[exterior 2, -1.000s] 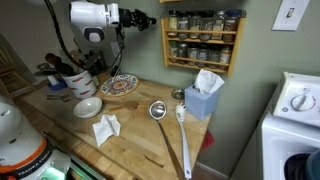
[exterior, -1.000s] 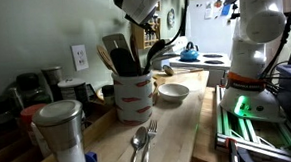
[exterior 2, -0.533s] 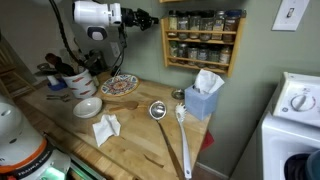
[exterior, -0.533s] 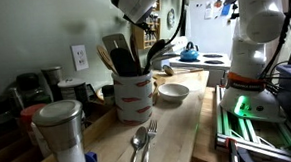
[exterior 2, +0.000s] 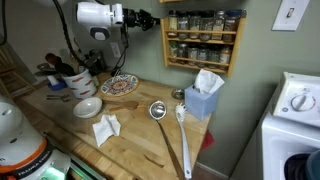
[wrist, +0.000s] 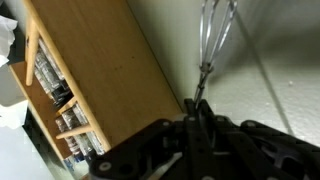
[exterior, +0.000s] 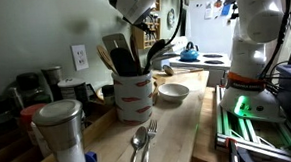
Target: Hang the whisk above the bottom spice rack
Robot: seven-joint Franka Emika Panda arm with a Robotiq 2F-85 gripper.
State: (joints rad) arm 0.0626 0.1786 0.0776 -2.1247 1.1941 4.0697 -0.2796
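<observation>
The wooden spice rack hangs on the wall, and its bottom spice rack (exterior 2: 203, 58) holds a row of small dark-lidded jars. My gripper (exterior 2: 141, 18) is high up to the left of the rack, level with its top tier. It is shut on the whisk (exterior 2: 152, 19), which points toward the rack's side. In the wrist view the gripper (wrist: 196, 106) pinches the whisk's thin handle, and the wire head (wrist: 216, 35) stands out against the pale wall. The rack's wooden side (wrist: 110, 75) is close on the left. The bottom tier's own hooks are not visible.
On the counter are a white utensil crock (exterior 2: 80, 80) (exterior: 133, 97), a white bowl (exterior 2: 87, 108), a patterned plate (exterior 2: 118, 86), a napkin (exterior 2: 106, 127), a ladle (exterior 2: 158, 110), a blue tissue box (exterior 2: 203, 98) under the rack, and a metal canister (exterior: 61, 135). A white stove (exterior 2: 296, 105) stands at the right.
My gripper has moved with the whisk a little toward the spice rack, staying at the same height. Nothing on the counter has moved.
</observation>
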